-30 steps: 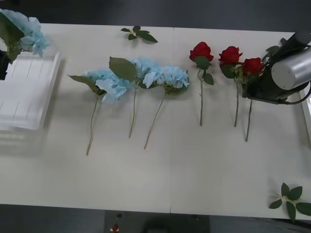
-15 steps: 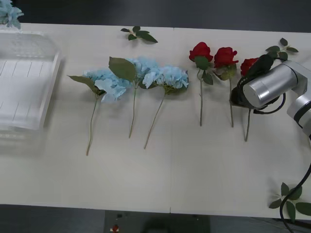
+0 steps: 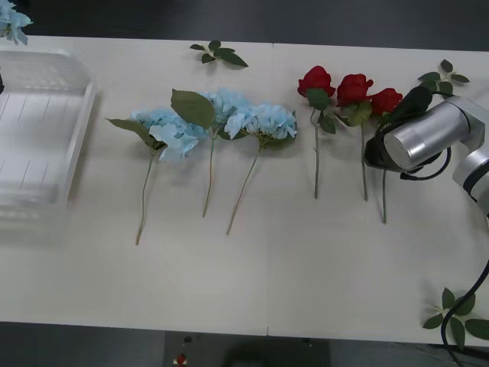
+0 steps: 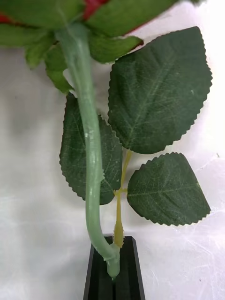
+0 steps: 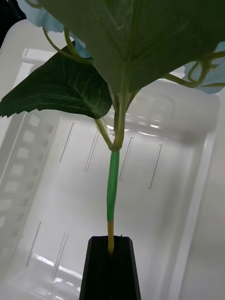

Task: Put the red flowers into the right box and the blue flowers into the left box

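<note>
— What was on the white table?
— Red flowers lay right; my right gripper had clamped one stem.
— And left?
— My left gripper gripped a blue flower over the left box.

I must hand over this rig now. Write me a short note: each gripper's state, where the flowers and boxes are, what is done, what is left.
Right gripper: jaws shut on the stem of the rightmost red flower, low over the table at its right side.
Left gripper: jaws shut on a blue flower, held over the left box.
On the table: three blue flowers in a row at centre, two more red flowers right of them.
Done: nothing lies in the left box.
Left: release the held blue flower there, carry the held rose right, then sort the other five.
</note>
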Controlling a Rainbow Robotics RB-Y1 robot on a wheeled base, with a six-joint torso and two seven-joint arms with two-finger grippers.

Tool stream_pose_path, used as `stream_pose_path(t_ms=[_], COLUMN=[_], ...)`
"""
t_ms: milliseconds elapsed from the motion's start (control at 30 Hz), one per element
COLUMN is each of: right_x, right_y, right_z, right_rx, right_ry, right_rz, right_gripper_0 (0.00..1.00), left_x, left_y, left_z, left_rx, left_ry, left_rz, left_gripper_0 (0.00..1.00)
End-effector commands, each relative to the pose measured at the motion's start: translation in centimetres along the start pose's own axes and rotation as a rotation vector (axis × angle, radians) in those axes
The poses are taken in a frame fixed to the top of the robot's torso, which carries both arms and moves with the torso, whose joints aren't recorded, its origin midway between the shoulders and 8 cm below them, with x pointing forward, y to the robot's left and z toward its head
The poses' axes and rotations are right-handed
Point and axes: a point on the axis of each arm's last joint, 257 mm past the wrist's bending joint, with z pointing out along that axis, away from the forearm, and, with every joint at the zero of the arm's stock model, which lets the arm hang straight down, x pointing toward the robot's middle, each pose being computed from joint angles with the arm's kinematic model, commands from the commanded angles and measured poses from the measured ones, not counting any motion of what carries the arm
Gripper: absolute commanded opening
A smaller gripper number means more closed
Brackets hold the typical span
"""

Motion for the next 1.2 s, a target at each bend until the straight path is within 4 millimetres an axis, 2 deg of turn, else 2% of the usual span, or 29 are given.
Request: stream_pose_path(t_ms=[33,133,233,267,300,333,433,533,600,700,733,767,800,833,900,933,1200], right_x=[-4.1,-6.3,-7.8,-7.9,-7.9,-7.9,-7.8,-7.6,-7.8,-8.2,-8.6,-8.8,-9.0,-9.1,-9.6,-9.7,-11.9], right_y=[-1.2,-2.9,-5.5,-6.6,-7.0,-8.1,-10.0,-12.3,-13.5,-15.1,-16.3,-16.9,-18.4,-19.0,-21.5,-22.1,-32.0], right_z=[-3.2,-7.3,-12.6,-14.6,-15.6,-17.7,-21.8,-24.6,-25.6,-26.0,-25.9,-25.7,-25.1,-24.9,-23.6,-23.3,-19.9], right_rx=[-0.014,-0.037,-0.044,-0.049,-0.057,-0.072,-0.095,-0.093,-0.087,-0.066,-0.044,-0.034,-0.011,-0.004,0.022,0.025,0.148], right_ry=[-0.033,-0.008,0.017,0.035,0.049,0.071,0.099,0.113,0.117,0.115,0.107,0.105,0.106,0.105,0.099,0.097,0.008], right_rz=[0.065,0.047,-0.001,-0.008,-0.005,0.0,-0.008,-0.005,0.009,0.029,0.039,0.044,0.029,0.024,0.013,0.012,-0.099], right_gripper_0=[0.0,0.0,0.0,0.0,0.0,0.0,0.0,0.0,0.0,0.0,0.0,0.0,0.0,0.0,0.0,0.0,0.01], left_x=[-2.4,-2.4,-3.1,-3.5,-3.7,-4.2,-4.8,-4.9,-3.8,-2.5,-1.9,-1.5,-0.8,-0.6,-0.1,0.0,0.8], left_y=[1.5,1.2,1.1,1.1,1.1,0.9,0.8,0.4,0.5,2.6,3.8,4.2,5.1,5.5,6.3,6.3,6.2], left_z=[0.3,1.3,2.3,2.6,2.8,3.0,3.4,3.2,3.4,3.7,4.0,4.2,4.5,4.6,4.9,4.9,5.1], left_rx=[-0.015,-0.001,0.025,0.035,0.04,0.047,0.037,0.039,0.037,-0.008,-0.028,-0.035,-0.051,-0.057,-0.07,-0.07,-0.054], left_ry=[-0.073,-0.099,-0.158,-0.185,-0.199,-0.22,-0.22,-0.198,-0.156,-0.115,-0.102,-0.096,-0.083,-0.079,-0.069,-0.068,-0.049], left_rz=[-0.06,-0.063,-0.07,-0.069,-0.071,-0.068,-0.059,-0.07,-0.088,-0.109,-0.124,-0.126,-0.141,-0.146,-0.169,-0.172,-0.233], left_gripper_0=[0.0,0.0,0.0,0.0,0.0,0.0,0.0,0.0,0.0,0.0,0.0,0.0,0.0,0.0,0.0,0.0,0.0])
